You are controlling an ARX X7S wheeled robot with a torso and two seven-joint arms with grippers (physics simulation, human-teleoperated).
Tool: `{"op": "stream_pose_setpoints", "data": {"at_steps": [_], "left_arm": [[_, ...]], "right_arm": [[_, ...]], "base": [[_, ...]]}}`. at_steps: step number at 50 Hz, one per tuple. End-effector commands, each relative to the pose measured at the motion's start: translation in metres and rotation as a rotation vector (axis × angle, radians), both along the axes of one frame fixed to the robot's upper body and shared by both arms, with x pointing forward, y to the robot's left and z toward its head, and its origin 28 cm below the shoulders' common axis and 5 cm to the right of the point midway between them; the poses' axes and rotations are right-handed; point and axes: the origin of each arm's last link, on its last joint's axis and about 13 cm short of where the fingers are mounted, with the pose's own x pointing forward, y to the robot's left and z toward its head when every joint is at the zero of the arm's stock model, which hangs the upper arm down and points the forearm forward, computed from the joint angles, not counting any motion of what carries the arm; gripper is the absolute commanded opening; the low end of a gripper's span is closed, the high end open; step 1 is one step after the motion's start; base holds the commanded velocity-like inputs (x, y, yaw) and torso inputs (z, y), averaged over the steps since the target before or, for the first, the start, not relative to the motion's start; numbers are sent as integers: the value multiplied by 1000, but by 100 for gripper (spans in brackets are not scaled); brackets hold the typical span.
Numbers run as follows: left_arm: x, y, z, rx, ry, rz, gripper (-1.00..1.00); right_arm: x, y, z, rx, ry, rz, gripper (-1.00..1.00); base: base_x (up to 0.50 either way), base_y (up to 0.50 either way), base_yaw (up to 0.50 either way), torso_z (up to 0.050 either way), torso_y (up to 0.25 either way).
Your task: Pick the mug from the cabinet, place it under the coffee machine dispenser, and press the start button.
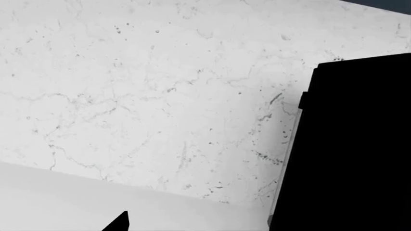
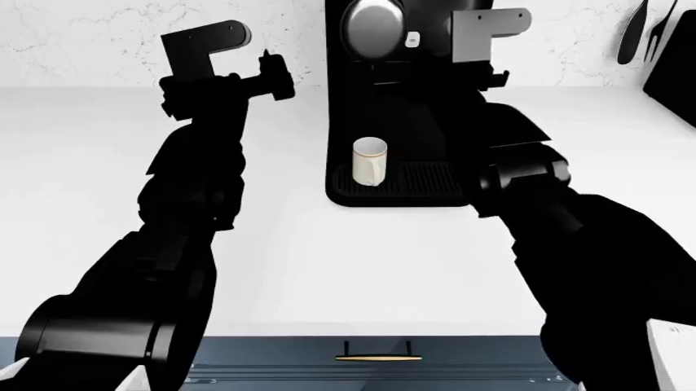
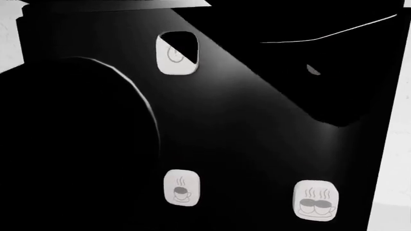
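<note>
The cream-white mug (image 2: 370,160) stands upright on the ribbed drip tray (image 2: 426,176) of the tall black coffee machine (image 2: 376,98), below the silver dome dispenser (image 2: 370,28). My right gripper (image 2: 482,80) is raised close to the machine's front panel, black against black, and its jaws do not show. The right wrist view shows a white power button (image 3: 176,54), a one-cup button (image 3: 181,187) and a two-cup button (image 3: 314,200) close ahead. My left gripper (image 2: 272,78) is held up left of the machine, empty, with one fingertip (image 1: 119,223) far off centre.
White countertop (image 2: 326,261) with a marble backsplash (image 1: 141,86) behind. Dark utensils (image 2: 636,32) hang at the back right, with a black appliance edge (image 2: 676,73) beside them. A blue drawer with a brass handle (image 2: 377,357) lies below the counter's front edge.
</note>
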Motion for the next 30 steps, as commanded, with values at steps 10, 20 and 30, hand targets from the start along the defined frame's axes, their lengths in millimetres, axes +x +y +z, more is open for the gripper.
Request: {"op": "stream_pose_setpoints", "data": {"at_steps": [10,20,30], "left_arm": [[0,0,0,5,4,-3,100],[0,0,-1,3,3,-3,100],[0,0,0,1,3,-3,100]], "right_arm": [[0,1,5,-9,56,1,-100],[1,3,14,-7,42,-3,-100],[2,4,26,-13,-16,-11,-100]], "base": [[0,0,0,0,0],[0,0,0,0,0],[0,0,0,0,0]]}}
